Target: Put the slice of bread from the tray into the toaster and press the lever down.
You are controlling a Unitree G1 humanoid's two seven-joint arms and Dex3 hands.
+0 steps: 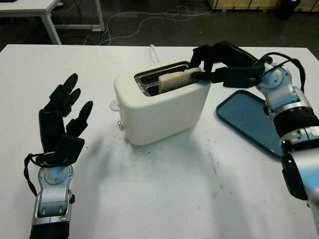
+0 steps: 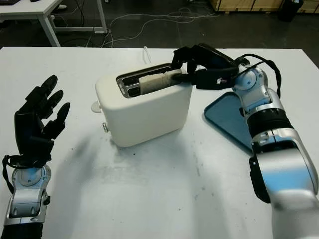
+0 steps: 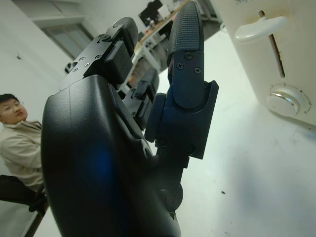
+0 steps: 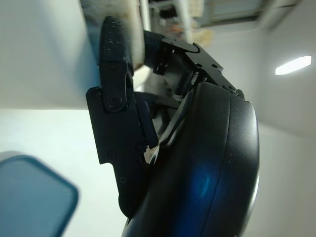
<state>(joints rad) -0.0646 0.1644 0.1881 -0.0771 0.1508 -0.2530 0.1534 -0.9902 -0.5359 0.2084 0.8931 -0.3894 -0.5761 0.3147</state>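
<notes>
Gripping the bread slice (image 1: pixel 173 80), the right robot hand (image 1: pixel 212 64) reaches over the toaster (image 1: pixel 159 107).

- The slice of bread (image 1: pixel 173 80) sits partly down in the toaster (image 1: pixel 159 107) slot, so its lower part is hidden.
- The right robot hand (image 1: pixel 199 69) covers the bread's near end; its fingertips' contact there cannot be made out.
- The blue tray (image 1: pixel 249 119) is partly hidden behind the right forearm.
- The left forearm is cut off by the bottom edge.
- The toaster's body is cropped by the wrist picture's edge.
</notes>
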